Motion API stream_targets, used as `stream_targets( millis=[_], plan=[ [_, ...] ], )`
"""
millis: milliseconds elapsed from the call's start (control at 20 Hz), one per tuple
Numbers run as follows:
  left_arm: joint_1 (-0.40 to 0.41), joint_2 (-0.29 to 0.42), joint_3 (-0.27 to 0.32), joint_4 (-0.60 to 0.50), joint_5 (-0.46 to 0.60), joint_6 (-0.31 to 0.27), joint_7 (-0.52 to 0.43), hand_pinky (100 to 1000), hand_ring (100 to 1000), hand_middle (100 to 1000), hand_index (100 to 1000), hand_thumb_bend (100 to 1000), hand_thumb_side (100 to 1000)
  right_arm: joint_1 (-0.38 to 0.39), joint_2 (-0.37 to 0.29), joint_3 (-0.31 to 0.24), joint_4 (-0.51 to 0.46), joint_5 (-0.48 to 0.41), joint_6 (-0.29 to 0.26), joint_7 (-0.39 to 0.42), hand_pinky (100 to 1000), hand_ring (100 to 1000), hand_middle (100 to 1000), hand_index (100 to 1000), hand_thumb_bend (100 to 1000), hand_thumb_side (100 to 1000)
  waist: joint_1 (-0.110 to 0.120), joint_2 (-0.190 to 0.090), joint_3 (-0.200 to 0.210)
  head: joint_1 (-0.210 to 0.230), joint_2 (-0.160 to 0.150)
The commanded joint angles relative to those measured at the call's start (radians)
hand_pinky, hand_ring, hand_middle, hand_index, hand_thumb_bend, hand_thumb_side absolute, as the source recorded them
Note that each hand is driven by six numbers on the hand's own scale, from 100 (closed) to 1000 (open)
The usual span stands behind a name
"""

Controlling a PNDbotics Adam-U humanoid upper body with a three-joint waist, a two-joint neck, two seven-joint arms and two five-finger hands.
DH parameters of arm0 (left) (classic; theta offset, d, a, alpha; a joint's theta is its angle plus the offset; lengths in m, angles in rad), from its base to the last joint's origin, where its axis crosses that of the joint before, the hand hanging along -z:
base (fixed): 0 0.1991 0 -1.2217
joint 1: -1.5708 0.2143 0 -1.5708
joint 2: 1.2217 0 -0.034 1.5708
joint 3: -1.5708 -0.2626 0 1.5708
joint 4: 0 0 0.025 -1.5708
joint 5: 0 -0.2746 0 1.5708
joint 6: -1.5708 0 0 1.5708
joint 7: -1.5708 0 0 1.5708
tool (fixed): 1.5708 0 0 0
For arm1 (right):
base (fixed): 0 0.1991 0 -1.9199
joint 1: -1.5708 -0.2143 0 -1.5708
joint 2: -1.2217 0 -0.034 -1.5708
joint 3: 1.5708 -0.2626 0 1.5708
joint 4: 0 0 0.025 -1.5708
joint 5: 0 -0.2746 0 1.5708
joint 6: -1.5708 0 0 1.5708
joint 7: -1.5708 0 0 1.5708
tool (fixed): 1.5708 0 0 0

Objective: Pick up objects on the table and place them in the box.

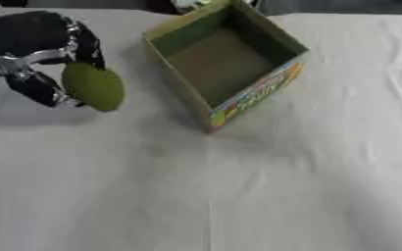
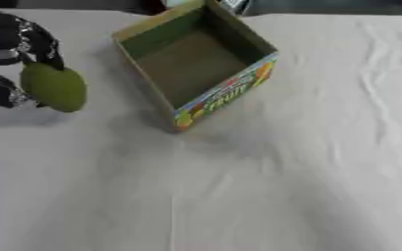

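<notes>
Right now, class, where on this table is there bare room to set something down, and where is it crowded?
Bare cloth fills everything nearer than the box and its right side. It is crowded at far left, where the left hand holds a green fruit beside the box.

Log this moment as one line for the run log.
left hand: fingers curled round green fruit, left of box | box: open, empty | right hand: not in view

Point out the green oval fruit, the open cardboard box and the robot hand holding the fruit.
Green oval fruit (image 1: 93, 86), left eye view, its middle.
Open cardboard box (image 1: 254, 93), left eye view, printed front wall.
Left robot hand (image 1: 33, 54), left eye view, its palm.
</notes>
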State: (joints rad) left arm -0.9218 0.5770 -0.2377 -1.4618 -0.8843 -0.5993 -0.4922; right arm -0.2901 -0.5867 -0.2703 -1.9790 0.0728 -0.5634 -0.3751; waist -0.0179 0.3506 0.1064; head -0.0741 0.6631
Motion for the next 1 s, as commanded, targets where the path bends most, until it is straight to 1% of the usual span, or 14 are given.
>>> stream_targets(
  millis=[50, 150, 200, 250, 500, 550, 650, 700, 850, 1000],
  plan=[
    [-0.032, 0.005, 0.024, -0.005, -0.087, -0.003, 0.075, 477, 463, 427, 599, 523, 100, -0.015, -0.031, -0.009, -0.021, -0.010, -0.004, -0.007, 857, 719, 682, 799, 100, 485, -0.003, -0.022, -0.005, 0.006, -0.021],
    [-0.042, -0.005, 0.030, 0.009, -0.141, 0.016, 0.146, 471, 460, 423, 596, 527, 100, -0.021, -0.029, -0.009, -0.021, -0.013, -0.006, -0.009, 856, 718, 682, 798, 100, 472, -0.006, -0.020, -0.012, 0.010, -0.025],
    [-0.049, -0.012, 0.034, 0.021, -0.165, 0.025, 0.182, 463, 456, 420, 592, 505, 100, -0.025, -0.028, -0.008, -0.021, -0.014, -0.008, -0.009, 855, 717, 682, 798, 100, 469, -0.008, -0.019, -0.016, 0.012, -0.028],
    [-0.053, -0.019, 0.035, 0.035, -0.184, 0.032, 0.216, 462, 456, 420, 592, 503, 100, -0.029, -0.027, -0.007, -0.021, -0.016, -0.009, -0.009, 855, 717, 682, 798, 100, 469, -0.009, -0.018, -0.019, 0.014, -0.030],
    [-0.084, -0.061, 0.055, 0.092, -0.255, 0.066, 0.355, 455, 455, 418, 581, 486, 100, -0.056, -0.017, 0.004, -0.021, -0.029, -0.009, 0.002, 855, 719, 682, 797, 100, 463, -0.017, -0.014, -0.036, 0.020, -0.039],
    [-0.091, -0.071, 0.061, 0.101, -0.264, 0.072, 0.379, 452, 453, 417, 578, 475, 100, -0.065, -0.014, 0.008, -0.021, -0.033, -0.008, 0.007, 854, 720, 683, 797, 100, 449, -0.019, -0.013, -0.042, 0.025, -0.041],
    [-0.102, -0.092, 0.072, 0.122, -0.280, 0.085, 0.419, 449, 451, 416, 575, 459, 100, -0.086, -0.009, 0.017, -0.021, -0.037, -0.007, 0.020, 852, 722, 683, 797, 100, 392, -0.023, -0.013, -0.055, 0.042, -0.037],
    [-0.106, -0.101, 0.078, 0.133, -0.288, 0.090, 0.436, 446, 450, 413, 571, 449, 100, -0.096, -0.005, 0.023, -0.021, -0.039, -0.007, 0.028, 852, 722, 684, 796, 100, 416, -0.025, -0.013, -0.061, 0.049, -0.034],
    [-0.117, -0.120, 0.095, 0.160, -0.302, 0.105, 0.478, 444, 446, 412, 567, 430, 100, -0.120, 0.004, 0.034, -0.021, -0.051, -0.008, 0.048, 851, 722, 685, 796, 100, 406, -0.027, -0.012, -0.076, 0.057, -0.030],
    [-0.129, -0.134, 0.112, 0.182, -0.302, 0.120, 0.509, 439, 441, 408, 559, 378, 100, -0.138, 0.011, 0.038, -0.021, -0.064, -0.011, 0.061, 849, 723, 685, 796, 100, 389, -0.026, -0.010, -0.092, 0.056, -0.025]
  ],
)
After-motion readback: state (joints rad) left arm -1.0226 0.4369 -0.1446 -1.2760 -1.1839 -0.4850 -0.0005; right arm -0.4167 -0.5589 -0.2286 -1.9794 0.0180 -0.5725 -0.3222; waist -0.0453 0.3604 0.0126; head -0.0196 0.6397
